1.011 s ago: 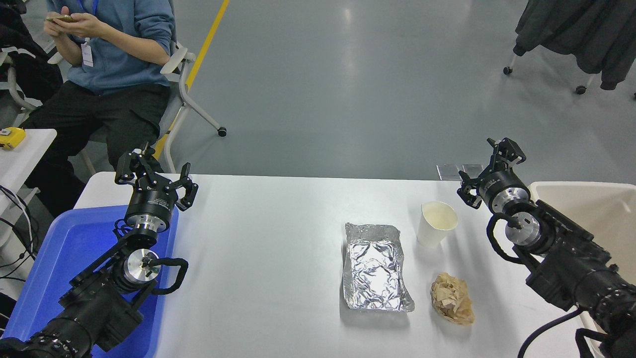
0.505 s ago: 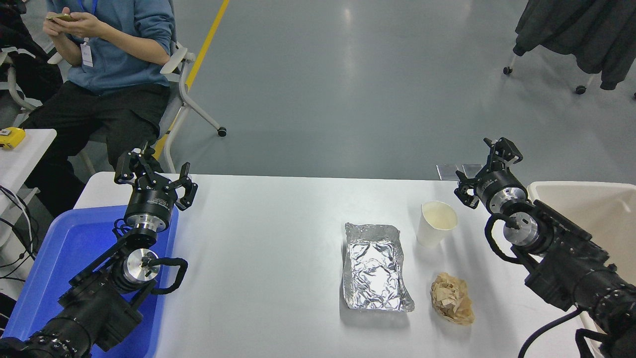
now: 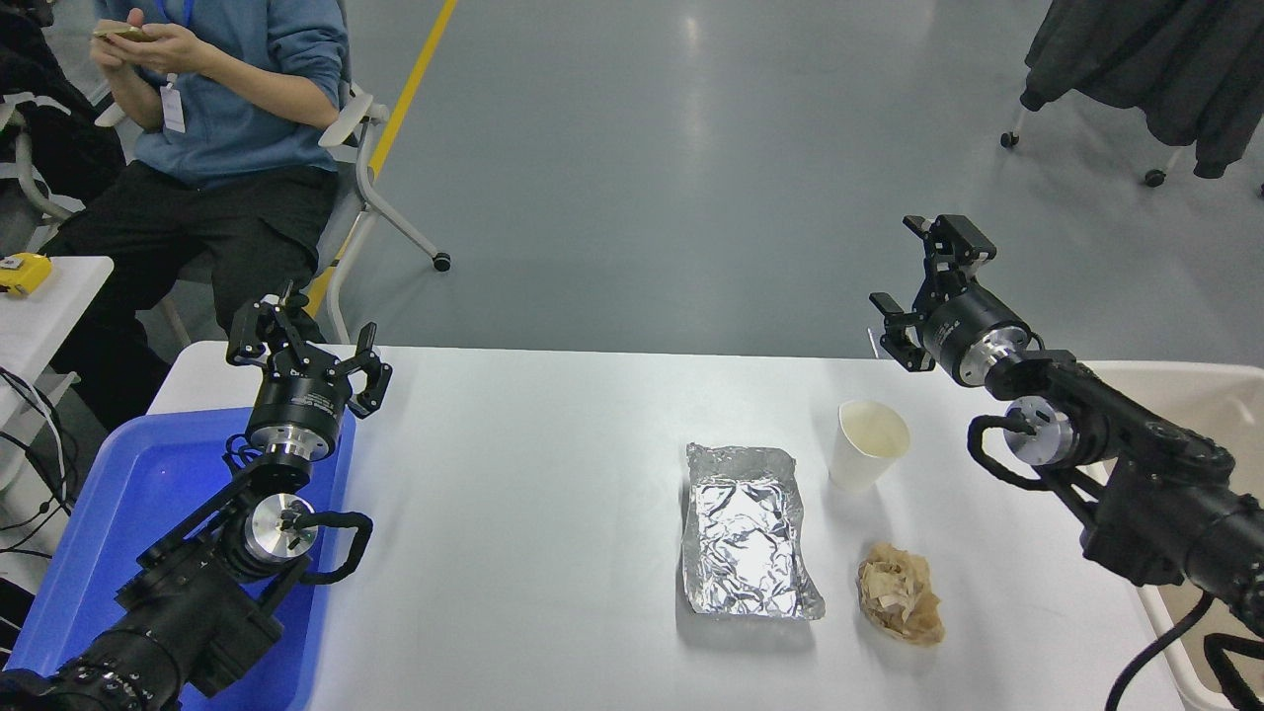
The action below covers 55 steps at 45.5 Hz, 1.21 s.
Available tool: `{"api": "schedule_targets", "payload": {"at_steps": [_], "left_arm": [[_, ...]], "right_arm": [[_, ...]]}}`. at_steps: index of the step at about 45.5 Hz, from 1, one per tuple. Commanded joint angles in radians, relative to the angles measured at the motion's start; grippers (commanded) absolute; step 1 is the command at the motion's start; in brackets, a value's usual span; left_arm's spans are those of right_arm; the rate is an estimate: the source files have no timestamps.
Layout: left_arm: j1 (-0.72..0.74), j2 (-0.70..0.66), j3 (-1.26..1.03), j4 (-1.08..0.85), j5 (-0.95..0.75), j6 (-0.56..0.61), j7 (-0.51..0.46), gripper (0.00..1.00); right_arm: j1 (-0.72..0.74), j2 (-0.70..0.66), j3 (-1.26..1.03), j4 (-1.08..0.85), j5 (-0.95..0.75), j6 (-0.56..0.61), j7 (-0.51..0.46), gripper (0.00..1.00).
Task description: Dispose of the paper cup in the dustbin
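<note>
On the white desk, the paper cup stands upright beside a foil tray. Right gripper hovers beyond the cup, jaws spread and empty; the dustbin, apparently largely hidden, sits right. Left gripper rests parked, jaws open.

Bright, even overhead light fills the scene, leaving the white table washed pale with a soft sheen. Broad reflections streak the grey floor at top centre. Shadows are short and diffuse: a faint one falls to the right of the paper cup, a darker band runs beneath the near edge of the foil tray, whose creases throw sharp glints. Focus is crisp throughout; straight lines bow slightly toward the corners.
</note>
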Motion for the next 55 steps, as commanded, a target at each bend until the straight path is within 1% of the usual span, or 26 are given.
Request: {"api": "schedule_targets", "payload": {"at_steps": [1,6,7,10,20,25,33,35,44,55], "left_arm": [[0.0,0.0,0.0,0.0,0.0,0.001,0.0,1.0],[0.0,0.0,0.0,0.0,0.0,0.001,0.0,1.0],[0.0,0.0,0.0,0.0,0.0,0.001,0.0,1.0],[0.0,0.0,0.0,0.0,0.0,0.001,0.0,1.0],[0.0,0.0,0.0,0.0,0.0,0.001,0.0,1.0],[0.0,0.0,0.0,0.0,0.0,0.001,0.0,1.0],[0.0,0.0,0.0,0.0,0.0,0.001,0.0,1.0],[0.0,0.0,0.0,0.0,0.0,-0.001,0.0,1.0],[0.0,0.0,0.0,0.0,0.0,0.001,0.0,1.0],[0.0,0.0,0.0,0.002,0.0,0.001,0.0,1.0]], "right_arm": [[0.101,-0.058,-0.252,0.027,-0.277,0.002,0.075,0.98],[0.112,-0.05,-0.352,0.023,-0.423,-0.028,0.077,0.97],[0.115,-0.051,-0.39,0.024,-0.484,-0.052,0.077,0.97],[0.123,-0.053,-0.447,0.023,-0.57,-0.086,0.078,0.97],[0.114,-0.074,-0.637,0.018,-0.755,-0.216,0.116,0.97],[0.112,-0.076,-0.715,0.014,-0.779,-0.288,0.12,0.97],[0.106,-0.073,-0.803,-0.039,-0.813,-0.348,0.138,0.97],[0.103,-0.067,-0.82,-0.06,-0.821,-0.362,0.138,0.95],[0.089,-0.041,-0.849,-0.167,-0.833,-0.406,0.139,0.92],[0.074,0.014,-0.875,-0.218,-0.833,-0.423,0.149,0.89]]}}
